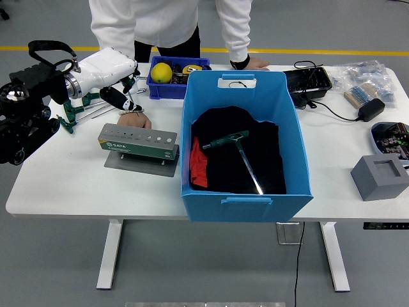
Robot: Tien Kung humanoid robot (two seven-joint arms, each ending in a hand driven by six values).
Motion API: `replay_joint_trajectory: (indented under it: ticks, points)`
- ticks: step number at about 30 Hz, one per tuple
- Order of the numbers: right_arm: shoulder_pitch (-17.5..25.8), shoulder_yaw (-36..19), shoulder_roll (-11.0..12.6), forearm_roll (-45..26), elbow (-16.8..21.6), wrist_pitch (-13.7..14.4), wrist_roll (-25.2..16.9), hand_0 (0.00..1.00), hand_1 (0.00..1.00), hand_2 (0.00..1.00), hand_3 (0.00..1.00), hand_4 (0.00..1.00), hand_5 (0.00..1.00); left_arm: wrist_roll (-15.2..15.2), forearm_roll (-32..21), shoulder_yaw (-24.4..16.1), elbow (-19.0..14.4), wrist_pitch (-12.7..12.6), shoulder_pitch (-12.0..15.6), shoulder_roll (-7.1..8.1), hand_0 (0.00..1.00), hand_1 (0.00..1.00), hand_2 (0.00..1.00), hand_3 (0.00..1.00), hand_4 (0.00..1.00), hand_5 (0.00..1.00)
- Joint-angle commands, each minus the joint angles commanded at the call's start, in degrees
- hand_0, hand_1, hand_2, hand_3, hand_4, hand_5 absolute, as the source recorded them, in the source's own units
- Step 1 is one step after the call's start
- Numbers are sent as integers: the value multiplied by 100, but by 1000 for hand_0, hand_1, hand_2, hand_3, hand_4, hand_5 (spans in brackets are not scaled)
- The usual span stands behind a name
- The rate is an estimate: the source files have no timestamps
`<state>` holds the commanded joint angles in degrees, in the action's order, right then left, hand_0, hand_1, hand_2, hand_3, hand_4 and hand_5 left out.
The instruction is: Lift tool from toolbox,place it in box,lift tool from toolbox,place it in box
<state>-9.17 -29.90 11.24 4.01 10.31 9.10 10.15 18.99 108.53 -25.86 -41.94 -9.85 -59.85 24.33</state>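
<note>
Left hand [118, 96]: raised above the table's far-left part, fingers curled round what I take to be a T-handle tool [128, 100]; I cannot make out the shaft clearly.
Toolbox [138, 138]: grey-green rack, just near and right of my hand, long axis left-right. A person's hand [135, 119] rests at its far edge.
Box [246, 198]: blue, to the right of my hand and the toolbox; long axis near-far. One T-handle wrench [239, 153] already lies inside.
I judge the carry runs rightward. Right hand: out of view.
</note>
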Motion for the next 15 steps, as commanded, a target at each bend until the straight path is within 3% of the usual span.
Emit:
replay_joint_trajectory:
  ticks: [9, 13, 15]
  points:
    - [7, 24, 3, -26, 0, -5, -8, 692, 684, 754, 578, 809, 683, -55, 21, -505, -371, 93, 26, 107, 139, 2, 6, 15, 833, 428]
    - [9, 14, 2, -15, 0, -3, -7, 689, 685, 754, 577, 808, 682, -132, 19, -860, -691, 148, 110, 139, 139, 2, 3, 12, 823, 441]
    - [15, 26, -2, -26, 0, 0, -9, 689, 685, 754, 577, 808, 682, -195, -14, -1097, -1020, 150, 179, 146, 139, 2, 3, 12, 823, 441]
